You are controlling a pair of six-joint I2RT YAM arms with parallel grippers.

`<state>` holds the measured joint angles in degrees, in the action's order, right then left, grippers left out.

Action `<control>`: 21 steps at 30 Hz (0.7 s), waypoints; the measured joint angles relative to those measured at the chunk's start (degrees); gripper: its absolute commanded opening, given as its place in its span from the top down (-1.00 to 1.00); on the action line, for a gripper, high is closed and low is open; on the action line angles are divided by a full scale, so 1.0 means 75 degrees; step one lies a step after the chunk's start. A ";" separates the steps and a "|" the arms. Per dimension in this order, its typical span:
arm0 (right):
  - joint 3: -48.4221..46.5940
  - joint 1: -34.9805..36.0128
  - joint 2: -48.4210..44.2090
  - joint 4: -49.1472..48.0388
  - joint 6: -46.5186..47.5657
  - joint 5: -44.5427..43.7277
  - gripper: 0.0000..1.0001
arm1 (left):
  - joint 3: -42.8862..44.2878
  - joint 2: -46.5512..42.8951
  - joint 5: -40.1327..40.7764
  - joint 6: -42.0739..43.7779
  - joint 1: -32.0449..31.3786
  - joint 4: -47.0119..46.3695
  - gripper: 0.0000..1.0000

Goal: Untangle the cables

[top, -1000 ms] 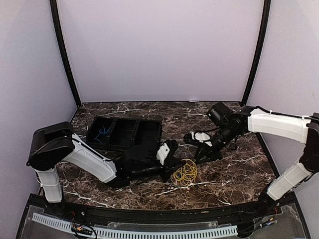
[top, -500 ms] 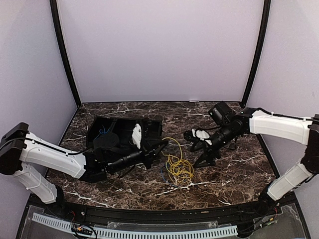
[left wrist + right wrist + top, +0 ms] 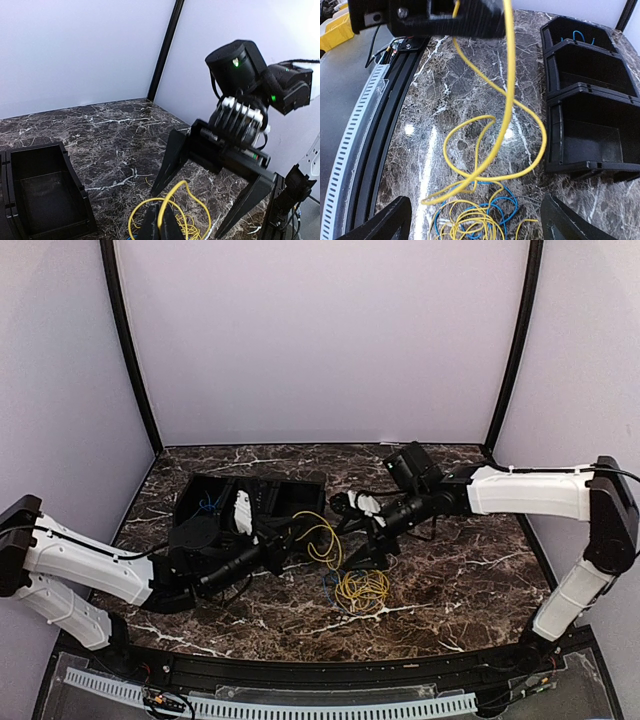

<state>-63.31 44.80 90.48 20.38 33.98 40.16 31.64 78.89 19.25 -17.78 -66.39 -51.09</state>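
One yellow cable (image 3: pixel 365 590) pinched in left jaws; right jaws wide apart

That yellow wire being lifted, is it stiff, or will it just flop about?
Probably floppy: the yellow cable sags in loose loops from the left hand pinching it. Likely light, being so thin. Lifting may drag the blue cable along, since it lies mixed into the yellow pile.

table (image 3: pixel 470 580): glossy dark marble-look, white veins; bin (image 3: pixel 592 89): matt blk plastic; yellow cable (image 3: pixel 362 588): smooth sheath
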 measured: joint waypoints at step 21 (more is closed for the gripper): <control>-0.0111 0.0664 0.2597 -0.1279 -0.0694 -0.0192 0.24 | -0.0460 -0.3314 0.1341 0.0067 0.0000 0.0568 1.00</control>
<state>-64.14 49.78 109.95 10.79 28.77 38.72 28.18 54.04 29.30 -17.28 -66.39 -46.83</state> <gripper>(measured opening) 0.625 0.008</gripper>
